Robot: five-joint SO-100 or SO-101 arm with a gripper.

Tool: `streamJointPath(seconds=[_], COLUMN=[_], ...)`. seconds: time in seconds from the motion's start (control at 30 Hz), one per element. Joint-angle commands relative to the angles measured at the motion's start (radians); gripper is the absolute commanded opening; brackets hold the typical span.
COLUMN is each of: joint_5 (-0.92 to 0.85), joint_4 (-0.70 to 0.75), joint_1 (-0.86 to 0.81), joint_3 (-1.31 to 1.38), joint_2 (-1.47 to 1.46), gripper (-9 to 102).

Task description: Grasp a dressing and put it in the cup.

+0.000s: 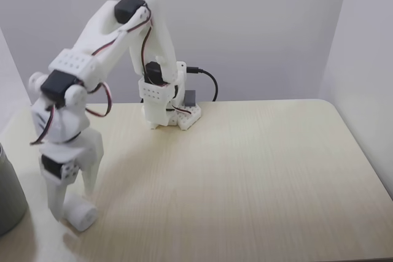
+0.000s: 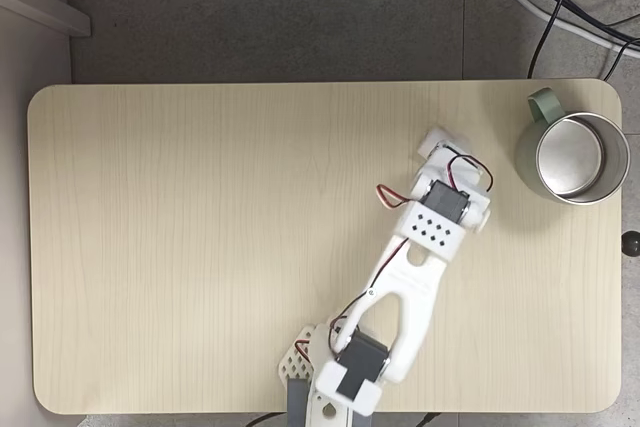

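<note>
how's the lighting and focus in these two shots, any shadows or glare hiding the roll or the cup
In the side-on fixed view, light is soft and slightly hazy; the white plastic gripper casts a faint shadow on the pale wooden table, and the small white soft roll stays readable between its fingers. In the top-down fixed view, focus is sharper; the grey metal cup shows mild sheen, no harsh glare.

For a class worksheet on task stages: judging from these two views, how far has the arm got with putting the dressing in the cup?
Done: the hand has reached the dressing, which lies on the table between the fingers.
In hand: the grasp; whether the fingers are pressing the roll yet cannot be told.
Left: lifting it, carrying it to the cup, which stands nearby at the table's edge, and dropping it in. From above, the cup shows nothing white inside.
</note>
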State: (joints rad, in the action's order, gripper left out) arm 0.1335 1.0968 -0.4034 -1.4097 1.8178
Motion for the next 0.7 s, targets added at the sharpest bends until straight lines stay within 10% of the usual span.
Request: streamJointPath(seconds=[0.0,0.67], joint_5=[-0.018,-0.046], joint_4=[0.002,0.025], joint_1=[-0.002,0.011], joint_3=[-0.084,-0.130], joint_2=[0.038,0.080], gripper=[24,0])
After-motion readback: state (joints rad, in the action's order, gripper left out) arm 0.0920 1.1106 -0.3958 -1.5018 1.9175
